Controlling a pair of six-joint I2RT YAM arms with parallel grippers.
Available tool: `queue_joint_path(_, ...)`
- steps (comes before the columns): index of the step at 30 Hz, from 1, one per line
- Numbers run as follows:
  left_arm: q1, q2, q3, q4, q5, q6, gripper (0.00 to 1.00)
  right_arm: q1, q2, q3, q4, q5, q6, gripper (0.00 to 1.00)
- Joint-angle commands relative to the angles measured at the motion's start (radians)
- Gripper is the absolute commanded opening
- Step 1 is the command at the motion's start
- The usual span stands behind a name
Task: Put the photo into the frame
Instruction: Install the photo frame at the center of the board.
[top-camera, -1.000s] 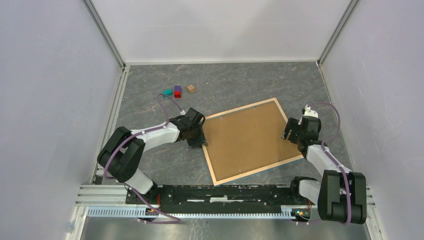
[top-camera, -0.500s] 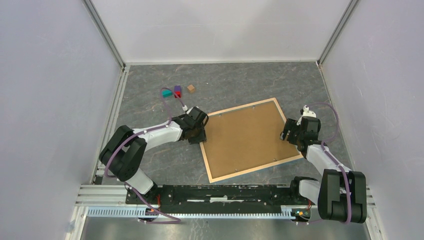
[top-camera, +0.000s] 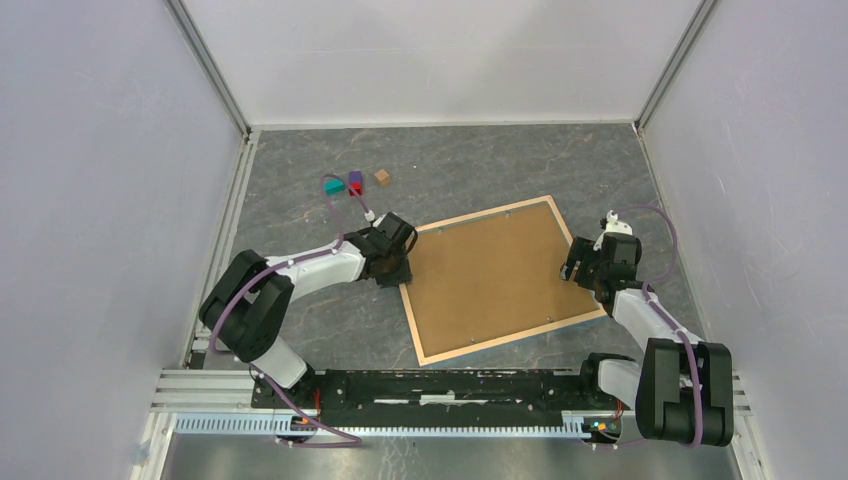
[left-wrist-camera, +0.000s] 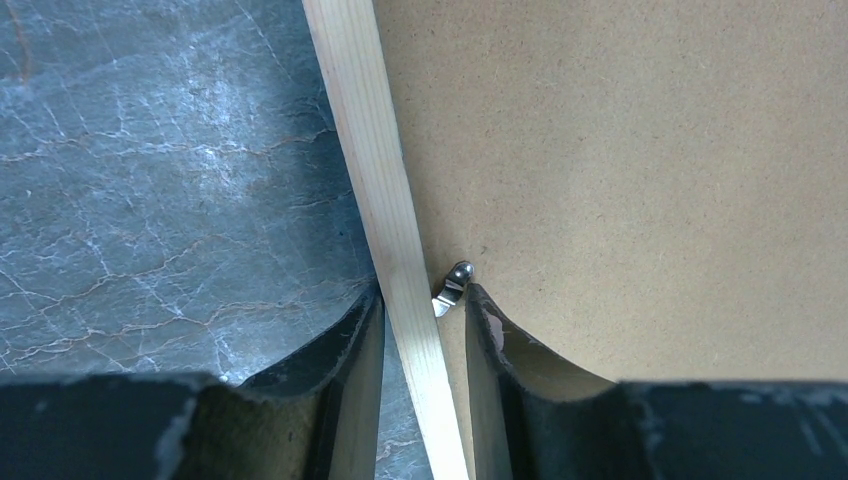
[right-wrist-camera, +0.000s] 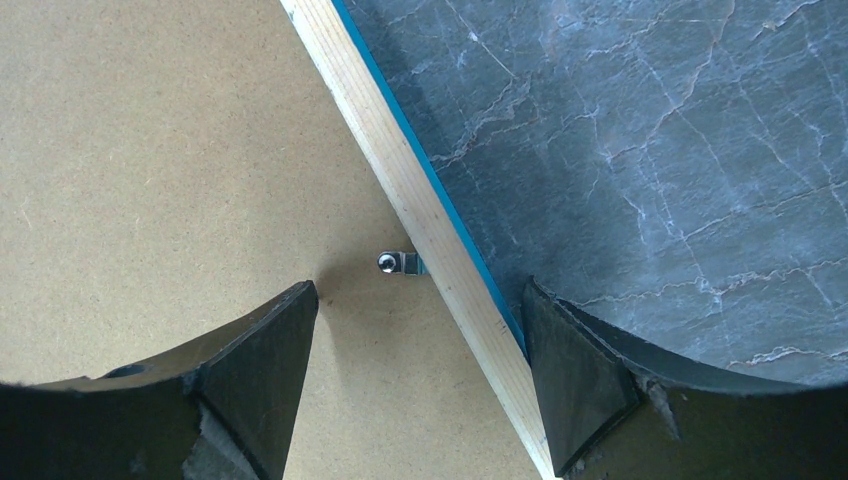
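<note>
Left hand (left-wrist-camera: 422, 295) narrowly parted astride frame (left-wrist-camera: 352, 100)

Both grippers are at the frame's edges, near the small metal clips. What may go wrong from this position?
1. The left gripper straddles the frame at its wooden rail, beside a clip. Closing may pinch the rail, not the clip, and drag the frame.
2. The right gripper stands wide open over the second clip. One finger is beyond the frame's edge and may snag it.

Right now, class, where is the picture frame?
In the top view the frame lies face down mid-table, between the left gripper and the right gripper, with small coloured blocks beyond it.
</note>
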Motion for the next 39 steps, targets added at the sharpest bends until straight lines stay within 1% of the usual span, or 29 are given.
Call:
queue_joint_path(1,0.002,0.044,-0.016,0.025,-0.077,0.025,0.02,0.012,-0.002,0.009,-0.095,-0.048,0.027,0.8)
queue_joint_path(4,0.002,0.011,-0.051,0.084,-0.068,0.076,0.02,0.012,-0.013,0.011,-0.104,-0.038,0.023,0.8)
queue_joint_path(7,0.004,-0.011,-0.084,0.183,0.031,0.161,0.02,0.012,-0.011,0.014,-0.109,-0.042,0.021,0.8)
queue_joint_path(9,0.004,-0.021,-0.095,0.214,0.075,0.179,0.02,0.012,-0.006,0.019,-0.114,-0.044,0.017,0.81)
queue_joint_path(10,0.004,-0.024,-0.098,0.22,0.083,0.178,0.06,0.012,-0.002,0.02,-0.117,-0.043,0.015,0.8)
queue_joint_path(11,0.003,-0.031,-0.098,0.214,0.083,0.173,0.14,0.012,0.002,0.023,-0.119,-0.044,0.013,0.81)
queue_joint_path(14,0.003,-0.046,-0.1,0.188,0.056,0.164,0.28,0.012,0.005,0.027,-0.126,-0.043,0.01,0.8)
queue_joint_path(17,0.004,-0.04,-0.088,0.151,0.022,0.163,0.35,0.012,-0.001,0.023,-0.124,-0.041,0.008,0.8)
queue_joint_path(20,0.003,-0.028,-0.087,0.134,-0.01,0.147,0.38,0.012,0.001,0.021,-0.123,-0.041,0.007,0.81)
queue_joint_path(21,0.004,-0.023,-0.084,0.124,-0.025,0.137,0.37,0.012,0.003,0.022,-0.123,-0.042,0.007,0.81)
queue_joint_path(22,0.004,-0.016,-0.08,0.116,-0.038,0.126,0.32,0.012,0.005,0.023,-0.123,-0.045,0.007,0.81)
queue_joint_path(24,0.004,-0.011,-0.082,0.125,-0.047,0.113,0.19,0.012,0.006,0.025,-0.123,-0.049,0.008,0.81)
queue_joint_path(27,0.004,-0.007,-0.081,0.132,-0.049,0.098,0.03,0.012,0.006,0.027,-0.123,-0.05,0.006,0.81)
queue_joint_path(31,0.004,-0.012,-0.095,0.145,-0.027,0.096,0.03,0.012,0.0,0.034,-0.128,-0.049,-0.004,0.81)
queue_joint_path(32,0.004,-0.02,-0.1,0.149,-0.02,0.096,0.05,0.012,0.0,0.035,-0.13,-0.048,-0.01,0.81)
queue_joint_path(33,0.004,-0.03,-0.106,0.152,-0.012,0.094,0.1,0.013,0.001,0.04,-0.133,-0.049,-0.015,0.81)
queue_joint_path(34,0.004,-0.041,-0.111,0.152,-0.006,0.093,0.19,0.012,0.003,0.045,-0.14,-0.049,-0.022,0.81)
queue_joint_path(35,0.004,-0.052,-0.114,0.149,-0.005,0.092,0.34,0.012,0.006,0.052,-0.144,-0.05,-0.027,0.81)
queue_joint_path(37,0.004,-0.081,-0.113,0.136,-0.001,0.093,0.57,0.012,0.009,0.061,-0.143,-0.061,-0.036,0.82)
queue_joint_path(39,0.004,-0.118,-0.104,0.119,0.0,0.107,0.71,0.012,0.015,0.07,-0.14,-0.073,-0.037,0.82)
